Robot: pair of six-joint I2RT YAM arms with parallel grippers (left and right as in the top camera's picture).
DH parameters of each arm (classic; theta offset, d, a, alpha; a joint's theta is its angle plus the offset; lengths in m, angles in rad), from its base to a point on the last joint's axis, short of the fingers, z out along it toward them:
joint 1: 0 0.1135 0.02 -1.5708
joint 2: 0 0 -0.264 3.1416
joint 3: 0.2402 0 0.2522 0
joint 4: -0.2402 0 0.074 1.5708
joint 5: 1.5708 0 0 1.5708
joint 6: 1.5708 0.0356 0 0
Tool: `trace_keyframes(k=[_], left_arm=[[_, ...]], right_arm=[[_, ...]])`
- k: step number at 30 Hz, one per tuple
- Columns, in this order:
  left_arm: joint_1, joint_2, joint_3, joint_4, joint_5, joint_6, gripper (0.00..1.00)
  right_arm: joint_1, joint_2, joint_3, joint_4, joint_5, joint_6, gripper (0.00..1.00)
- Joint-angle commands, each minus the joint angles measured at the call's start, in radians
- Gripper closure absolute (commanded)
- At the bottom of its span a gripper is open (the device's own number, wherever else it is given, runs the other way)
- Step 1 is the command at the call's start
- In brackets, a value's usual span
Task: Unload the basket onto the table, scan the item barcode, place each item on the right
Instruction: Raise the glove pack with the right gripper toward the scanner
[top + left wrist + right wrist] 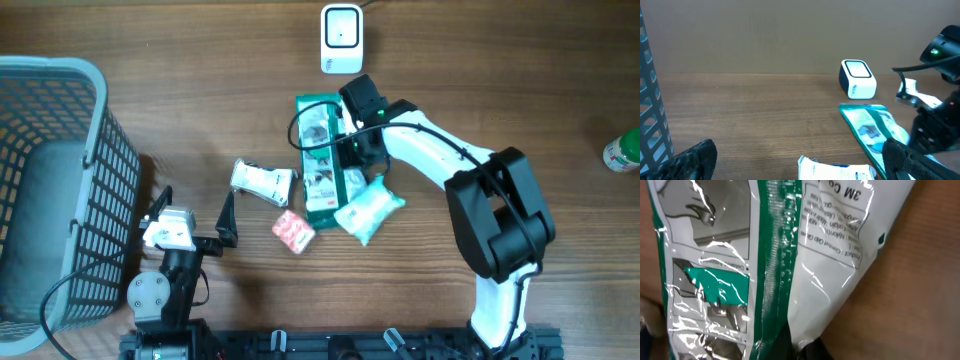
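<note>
The right arm's fingers (352,150) are pinched together on the green packet (320,165). The packet lies flat near the middle of the bench (500,60), with the scanner (340,38) just beyond it at twelve o'clock. In the wrist view the glossy film puckers down into the dark fingers (807,347), so I'd say they have only a thin fold of wrapper at the packet's three o'clock edge. The left arm's fingers (228,215) stand wide apart with nothing between them, down at eight o'clock beside the basket (60,100).

What worries me is the grip. Slack film could slip out or tear once the packet comes up, and a packet this long would likely droop and swing. A pale teal pouch (368,210) lies against its five o'clock corner and could get dragged along.

I can't make out a barcode on the face that shows, so the packet may need turning before the scanner reads anything. Shiny, creased plastic may also throw glare. The scanner looks light, and a swinging packet might knock it.
</note>
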Motion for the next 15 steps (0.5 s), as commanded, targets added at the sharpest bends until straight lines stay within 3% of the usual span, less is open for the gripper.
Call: trace_keyframes(k=[1,6,15], left_arm=[[0.008,-0.002,-0.003,-0.005,-0.002,-0.01,0.0],[0.008,-0.002,-0.003,-0.005,-0.002,-0.01,0.0],[0.008,-0.002,-0.003,-0.005,-0.002,-0.01,0.0]], right_arm=[[-0.016,-0.204,0.0,-0.051,-0.015,-0.021,0.96],[-0.014,-0.608,0.0,-0.063,-0.043,-0.143,0.96],[-0.014,-0.69,0.0,-0.114,-0.019,-0.252,0.95]])
